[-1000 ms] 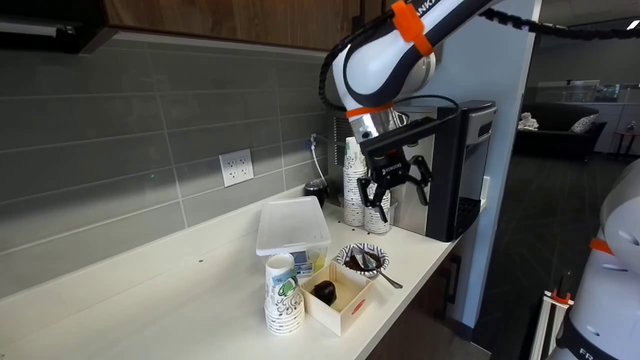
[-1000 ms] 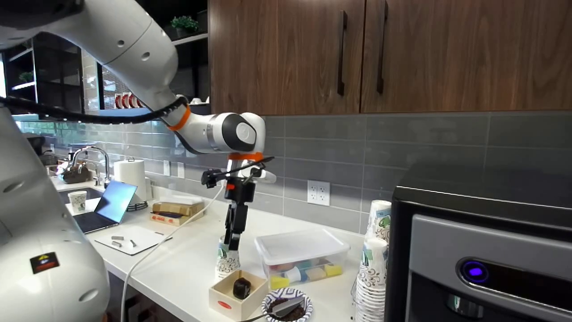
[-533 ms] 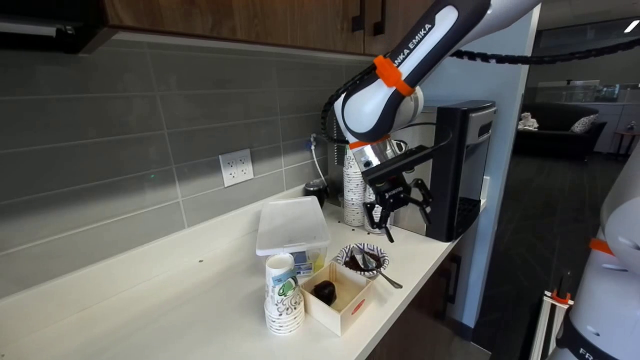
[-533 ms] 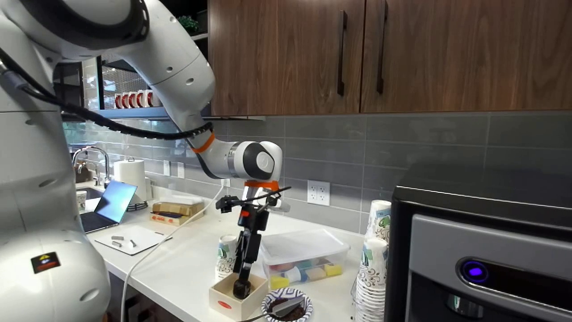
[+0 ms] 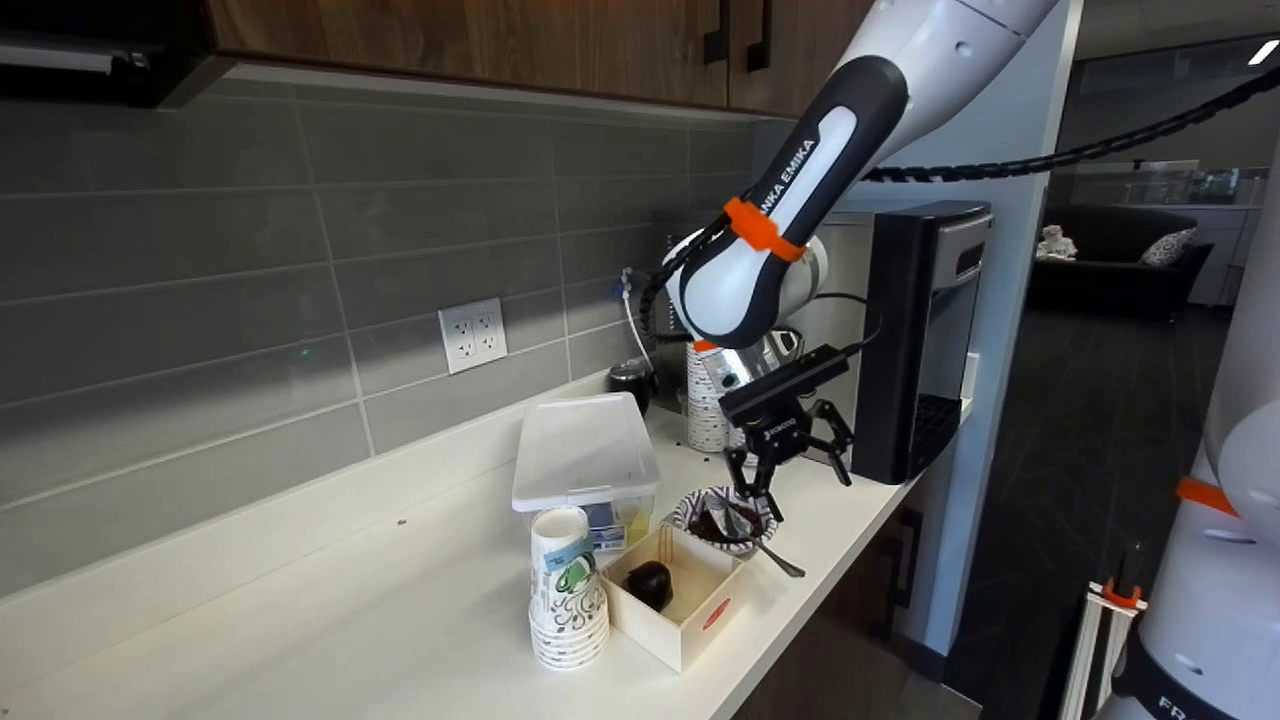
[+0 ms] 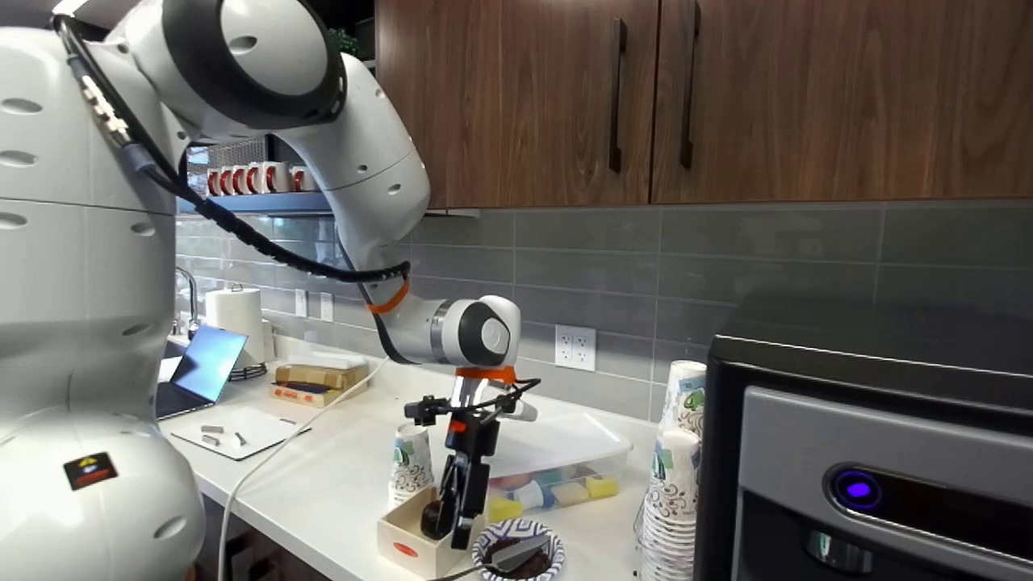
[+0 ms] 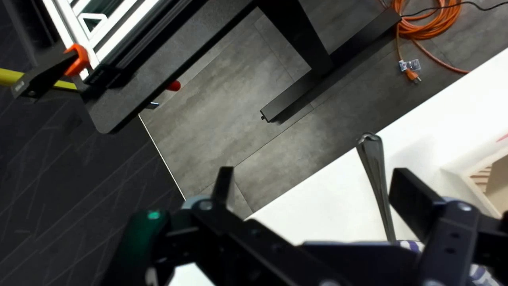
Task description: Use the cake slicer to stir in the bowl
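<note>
We've lowered the pincer (image 7: 317,187) toward the bowl (image 6: 517,529) since the earlier frame; it's spread wide, gripping nothing. Cake slicer (image 6: 520,554) lies blade in the bowl, handle out over the rim. Approach looks underway; we judge pickup and stirring both remain.

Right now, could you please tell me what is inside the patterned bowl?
Inside the bowl, dark crumbly-looking contents show beside the cake slicer, which lies across them; what it covers cannot be seen.
</note>
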You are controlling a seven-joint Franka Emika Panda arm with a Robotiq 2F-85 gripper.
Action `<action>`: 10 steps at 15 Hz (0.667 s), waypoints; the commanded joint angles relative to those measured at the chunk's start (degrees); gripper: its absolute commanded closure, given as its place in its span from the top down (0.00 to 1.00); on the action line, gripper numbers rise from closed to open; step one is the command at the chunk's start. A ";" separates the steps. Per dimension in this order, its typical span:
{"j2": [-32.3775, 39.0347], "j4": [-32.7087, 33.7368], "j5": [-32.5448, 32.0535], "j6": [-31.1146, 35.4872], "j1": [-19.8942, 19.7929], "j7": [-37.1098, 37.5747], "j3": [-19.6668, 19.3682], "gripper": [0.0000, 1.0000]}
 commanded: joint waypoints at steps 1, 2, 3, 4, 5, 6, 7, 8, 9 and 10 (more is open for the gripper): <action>4.86 1.85 -2.33 2.86 2.61 1.37 -1.67 1.00; 6.04 2.19 -2.64 3.18 3.18 1.56 -1.89 1.00; 6.98 2.44 -2.92 3.45 3.75 1.86 -2.10 1.00; 8.06 2.76 -3.11 3.70 4.35 2.09 -2.28 1.00; 9.05 3.13 -3.46 3.91 4.90 2.27 -2.56 1.00; 9.82 3.43 -3.72 3.80 5.48 2.66 -2.79 1.00; 10.83 3.91 -3.98 3.83 5.98 3.05 -3.09 1.00; 11.64 4.27 -4.13 3.89 6.41 3.26 -3.40 1.00; 12.27 4.52 -4.27 3.88 6.85 3.36 -3.64 1.00; 13.25 4.99 -4.65 4.27 7.21 3.42 -3.97 1.00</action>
